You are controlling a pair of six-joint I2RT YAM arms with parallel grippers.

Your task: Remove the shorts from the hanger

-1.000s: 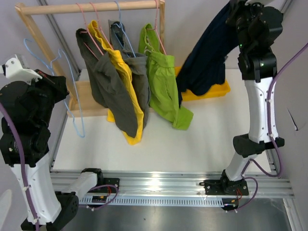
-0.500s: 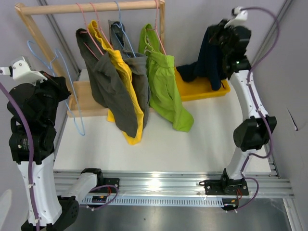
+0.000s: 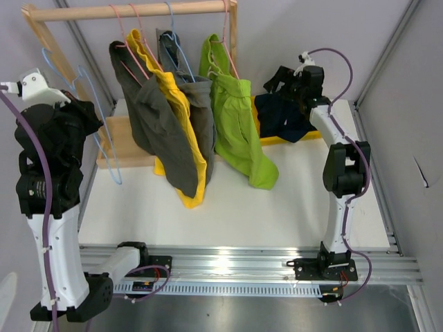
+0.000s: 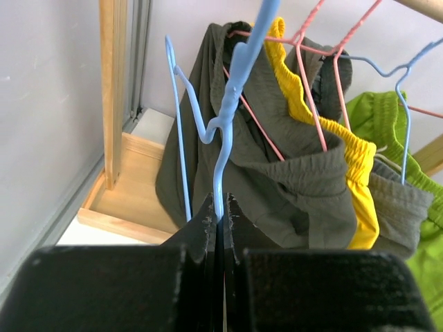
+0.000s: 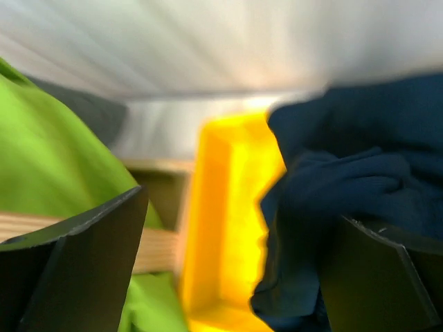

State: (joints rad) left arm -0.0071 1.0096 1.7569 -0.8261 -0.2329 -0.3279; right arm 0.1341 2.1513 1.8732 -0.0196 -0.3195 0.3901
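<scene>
- Right end effector (image 5: 239, 207): released, fingers wide apart above yellow bin (image 5: 228, 159).
- Navy shorts (image 3: 280, 114): heaped in bin, close against right finger.
- Left end effector (image 4: 220, 200): clenched on bare blue hanger (image 4: 232, 90), beside olive shorts (image 3: 149, 111) on wooden rack (image 3: 138, 10).
- Risk: navy cloth snags finger on retract and drags out of bin.
- Risk: blue hanger swings and hooks neighbouring pink hangers (image 4: 304, 104).
</scene>
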